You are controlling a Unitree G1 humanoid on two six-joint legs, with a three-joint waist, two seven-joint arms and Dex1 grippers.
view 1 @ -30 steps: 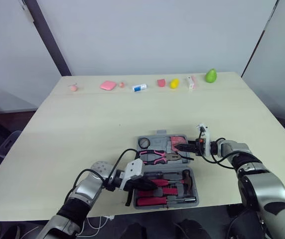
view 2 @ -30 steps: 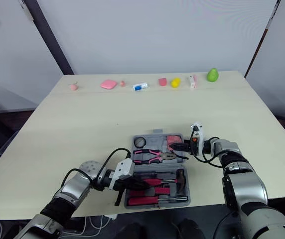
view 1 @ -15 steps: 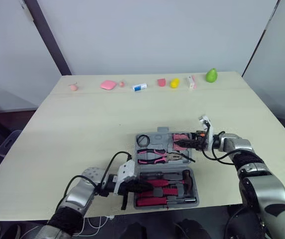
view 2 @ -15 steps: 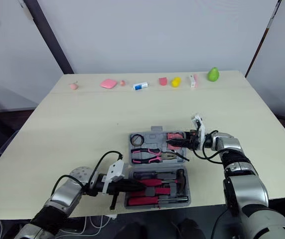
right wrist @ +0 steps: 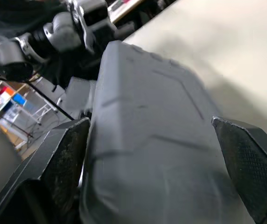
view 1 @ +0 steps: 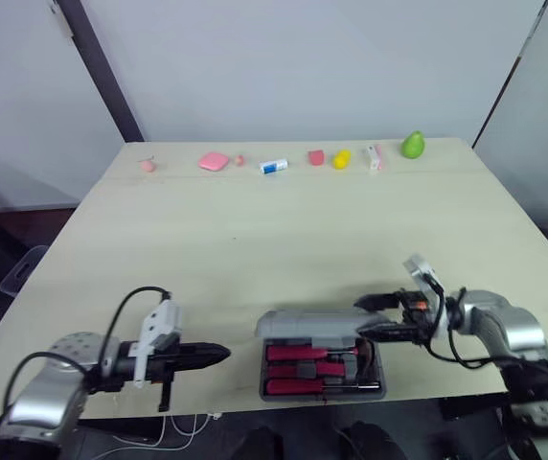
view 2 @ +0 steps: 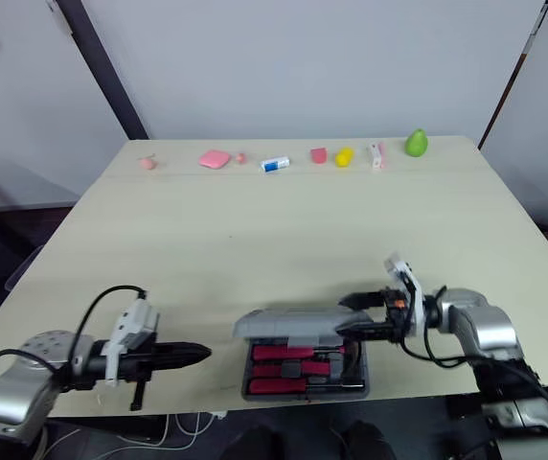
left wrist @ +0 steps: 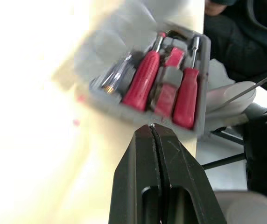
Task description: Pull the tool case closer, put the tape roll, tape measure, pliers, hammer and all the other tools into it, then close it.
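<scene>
One pale wooden table [view 1: 255, 240] carries the grey plastic tool case [view 1: 308, 326] at its near edge, its lid half lowered over red-handled tools [view 1: 298, 353]. The right gripper [view 1: 362, 318], fingers spread, straddles the lid's rim, apparently to fold it shut. The left gripper [view 1: 218, 354], fingers pressed together, hangs well clear.

From the head we look forward and down, both eyes sharing the table [view 1: 255, 240]. Our left wrist camera faces 3 o'clock, the right 9 o'clock, closer; all share the tool case [view 1: 314, 328] at 6 o'clock.
</scene>
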